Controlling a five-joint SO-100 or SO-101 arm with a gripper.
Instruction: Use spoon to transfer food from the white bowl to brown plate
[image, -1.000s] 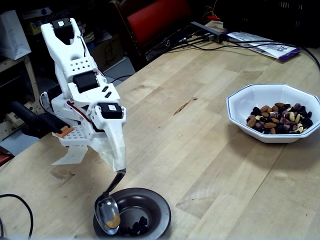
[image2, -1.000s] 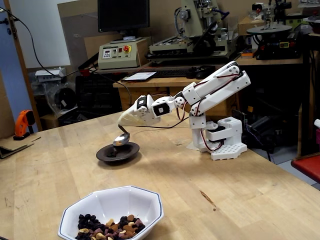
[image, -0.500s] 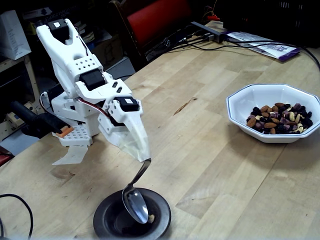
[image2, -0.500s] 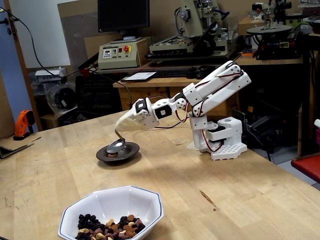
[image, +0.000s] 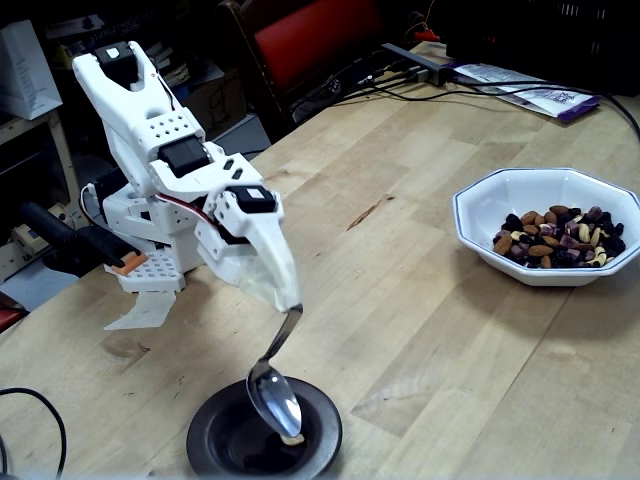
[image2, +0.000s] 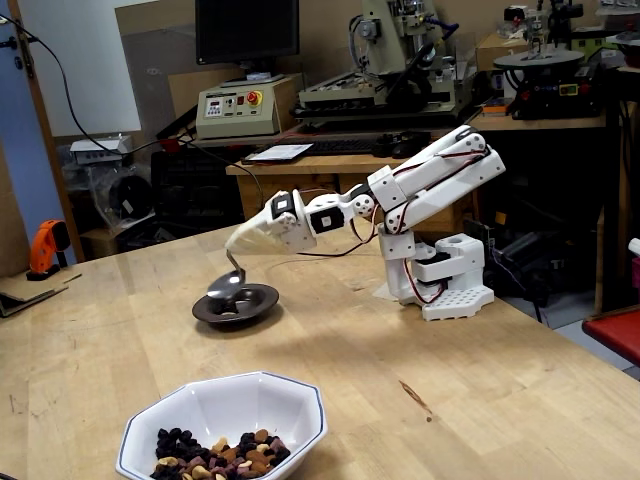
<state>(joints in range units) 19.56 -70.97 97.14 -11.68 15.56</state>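
Since a second ago the spoon (image: 277, 392) has swung from the plate's (image: 322, 442) left rim to its centre and tipped, and its bowl, which carried a pale nut, now looks emptied, with one pale piece at its tip over the plate.

Going left to right in the closer fixed view, with the plate as landmark: the arm's base stands up and left of the plate; the jaws (image: 283, 297), clamped on the spoon's handle, hang above it; the spoon slants down into its hollow. The white bowl (image: 480, 230) sits well to the plate's right, food (image: 558, 237) heaped in its near side. In the other fixed view the plate (image2: 264, 301) lies beyond the bowl (image2: 220, 413), the spoon (image2: 224, 289) low over it.

The step in hand appears to be the tip-out. To do it well, keep the spoon low over the centre, roll it until the last piece drops, then lift clear before swinging across the worktop to the bowl.
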